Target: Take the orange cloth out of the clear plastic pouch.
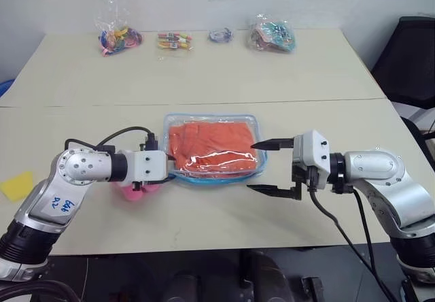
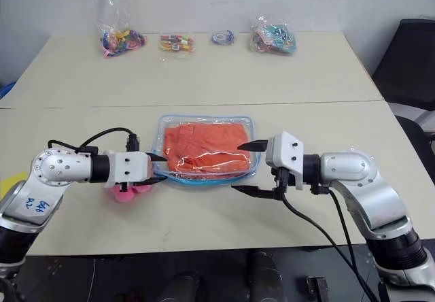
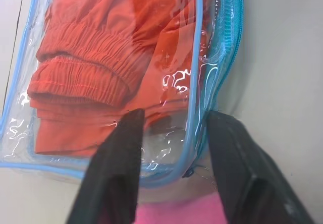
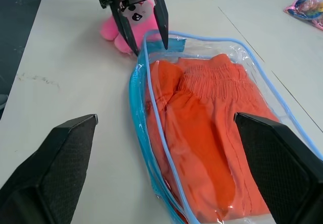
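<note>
Left wrist view had the left claw (image 3: 174,148) narrowed around the left end of the pouch (image 3: 194,82), one finger on the clear face and the other outside the blue zipper edge, but it was still closing, not yet pinching the plastic. The cloth (image 1: 212,145) was all inside the pouch, which lay flat near the middle of the table (image 1: 204,77). The right claw (image 1: 273,166) hung wide open just off the pouch's right end, holding nothing.

Stuff that could've gone wrong from there, imo:

- The film looked slick and shiny, so a left pinch could've slipped off as soon as anything tugged.
- If the left fingers also caught cloth through the plastic, pulling the cloth would've dragged the whole pouch along.
- I couldn't tell if the zipper was open. If it wasn't, the right claw would've just shoved the pouch around.
- The pink plush (image 1: 139,190) sat right under the left claw, touching the pouch corner, so it could've got knocked or snagged.
</note>
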Robot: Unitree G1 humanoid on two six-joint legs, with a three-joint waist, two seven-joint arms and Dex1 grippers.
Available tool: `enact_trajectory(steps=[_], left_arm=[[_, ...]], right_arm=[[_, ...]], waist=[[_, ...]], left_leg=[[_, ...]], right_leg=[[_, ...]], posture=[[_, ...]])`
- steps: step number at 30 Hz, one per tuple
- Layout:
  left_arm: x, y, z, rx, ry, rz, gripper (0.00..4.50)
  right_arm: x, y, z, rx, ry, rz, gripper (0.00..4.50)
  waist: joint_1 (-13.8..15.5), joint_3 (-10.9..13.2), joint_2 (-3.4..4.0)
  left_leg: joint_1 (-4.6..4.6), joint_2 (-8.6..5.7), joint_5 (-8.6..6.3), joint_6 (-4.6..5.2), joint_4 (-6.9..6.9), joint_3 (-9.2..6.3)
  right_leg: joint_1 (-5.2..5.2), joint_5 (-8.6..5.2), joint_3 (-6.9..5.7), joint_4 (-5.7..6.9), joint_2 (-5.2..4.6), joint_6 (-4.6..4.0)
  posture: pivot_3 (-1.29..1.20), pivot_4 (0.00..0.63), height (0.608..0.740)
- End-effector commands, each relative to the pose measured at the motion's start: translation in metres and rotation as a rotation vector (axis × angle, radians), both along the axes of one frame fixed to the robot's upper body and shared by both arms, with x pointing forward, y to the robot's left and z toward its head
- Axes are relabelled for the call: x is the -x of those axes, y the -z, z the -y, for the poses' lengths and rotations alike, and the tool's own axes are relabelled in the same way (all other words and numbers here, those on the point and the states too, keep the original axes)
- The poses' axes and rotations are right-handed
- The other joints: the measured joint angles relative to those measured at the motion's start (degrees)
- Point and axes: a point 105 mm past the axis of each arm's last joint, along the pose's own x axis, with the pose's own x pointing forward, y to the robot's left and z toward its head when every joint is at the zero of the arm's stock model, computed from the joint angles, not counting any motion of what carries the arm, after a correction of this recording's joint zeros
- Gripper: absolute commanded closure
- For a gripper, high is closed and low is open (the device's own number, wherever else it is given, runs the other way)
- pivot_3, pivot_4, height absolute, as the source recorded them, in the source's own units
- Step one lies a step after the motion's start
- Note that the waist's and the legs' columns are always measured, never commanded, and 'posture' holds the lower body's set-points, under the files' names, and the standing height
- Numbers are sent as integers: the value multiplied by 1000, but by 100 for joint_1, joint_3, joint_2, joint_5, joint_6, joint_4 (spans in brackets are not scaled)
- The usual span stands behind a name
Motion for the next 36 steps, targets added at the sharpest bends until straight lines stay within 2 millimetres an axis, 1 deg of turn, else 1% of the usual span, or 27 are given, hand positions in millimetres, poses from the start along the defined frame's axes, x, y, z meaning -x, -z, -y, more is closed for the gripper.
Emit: enact_trajectory(steps=[1,3,5,6,9,11,13,16,17,19,21,22,23,29,31,32,36], left_arm=[[0,-11,0,27,12,36,3849],[3,-11,2,50,25,20,4470],[5,-12,5,80,29,5,4470],[5,-15,9,138,17,-15,4470],[4,-33,26,390,-46,-95,4470],[2,-42,35,498,-78,-118,4500],[1,-47,41,554,-100,-129,4500],[3,-48,50,596,-105,-153,4500],[5,-48,52,597,-102,-157,4500],[6,-47,55,598,-102,-160,4500],[6,-48,56,599,-104,-160,4500],[5,-48,57,601,-105,-160,4500],[5,-48,57,601,-104,-159,4500],[6,-47,62,604,-94,-163,4500],[6,-47,63,604,-93,-162,4500],[6,-47,63,605,-93,-162,4500],[7,-47,64,606,-91,-161,4500]], right_arm=[[4,-6,-2,3,-26,40,0],[3,-4,-1,14,-26,46,0],[3,-3,-1,24,-24,50,0],[3,-1,0,34,-21,55,0],[2,4,-1,48,-13,68,0],[3,8,-3,44,-12,76,360],[5,11,-6,31,-12,72,884],[5,18,-10,31,3,74,1970],[1,20,-11,34,24,84,2415],[-7,24,-11,48,62,109,2901],[-13,28,-11,76,86,139,3540],[-17,30,-11,89,106,156,3784],[-22,31,-11,97,127,164,4166],[-41,47,-10,190,179,249,4166],[-43,50,-11,188,190,227,3800],[-45,51,-11,197,197,245,3590],[-51,53,-9,226,231,293,2252]], waist=[[0,0,0],[0,0,0],[-2,0,0],[-1,0,0],[32,-1,-2],[59,-3,-6],[64,-3,-7],[64,-4,-7],[64,-4,-7],[58,-5,-9],[39,-5,-8],[34,-5,-8],[32,-5,-9],[9,-5,-8],[-3,-5,-8],[-7,-5,-8],[-8,-5,-8]], left_leg=[[0,0,0,0,0,0],[0,0,0,0,0,0],[0,0,0,0,0,0],[0,0,0,0,0,0],[0,-1,1,1,5,-2],[0,-3,1,3,18,-8],[0,-3,1,3,19,-8],[0,-4,1,2,19,-6],[1,-4,1,2,19,-5],[1,-3,1,2,19,-6],[2,-2,1,1,19,-6],[2,-2,1,1,19,-5],[2,-3,1,1,19,-6],[3,-4,1,1,19,-8],[3,-3,1,1,19,-9],[2,-2,1,1,19,-9],[3,-2,1,1,19,-8]], right_leg=[[0,0,0,0,0,0],[0,0,0,0,0,0],[0,0,0,0,0,0],[0,0,0,0,0,0],[1,1,-1,1,-2,1],[1,3,-1,2,-3,6],[3,4,1,4,-3,7],[8,4,5,5,-3,6],[9,4,6,5,-4,6],[8,4,6,5,-3,6],[8,4,6,5,-2,5],[8,4,6,6,-2,5],[8,4,6,5,-3,5],[8,4,4,4,-3,5],[8,4,4,3,-3,5],[7,4,4,3,-3,5],[7,4,3,4,-3,5]], posture=[[0,150,740],[0,150,740],[0,150,740],[0,150,740],[0,150,740],[0,150,740],[0,150,740],[0,150,740],[0,150,740],[0,150,740],[0,150,740],[0,150,740],[0,150,740],[0,150,740],[0,150,740],[0,150,740],[0,150,740]])
